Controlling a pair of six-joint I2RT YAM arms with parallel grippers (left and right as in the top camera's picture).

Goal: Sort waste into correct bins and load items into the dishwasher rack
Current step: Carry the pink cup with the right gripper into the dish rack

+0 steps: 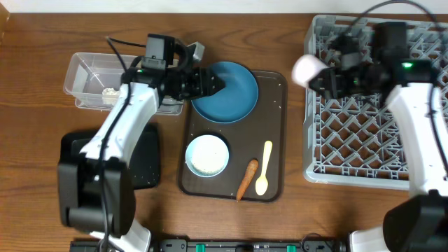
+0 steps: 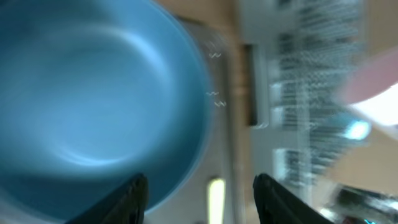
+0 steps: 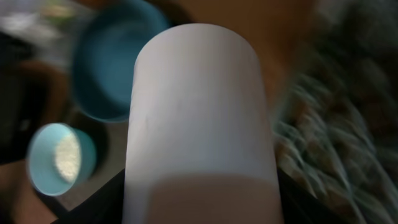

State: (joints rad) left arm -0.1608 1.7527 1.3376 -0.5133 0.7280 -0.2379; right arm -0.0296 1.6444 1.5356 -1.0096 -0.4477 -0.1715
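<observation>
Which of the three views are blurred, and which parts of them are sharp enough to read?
Overhead: sharp except for the right gripper and the cup it holds, which are blurred. Left wrist: heavy smear over the whole frame; the blue plate shows only as a soft shape. Right wrist: the pink cup is fairly clear up close, but the dishwasher rack and everything else behind it are streaked and dim.

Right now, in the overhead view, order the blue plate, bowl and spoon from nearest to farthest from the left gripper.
1. Blue plate, right at the left gripper.
2. Bowl, below the plate.
3. Spoon, right of the bowl.
</observation>
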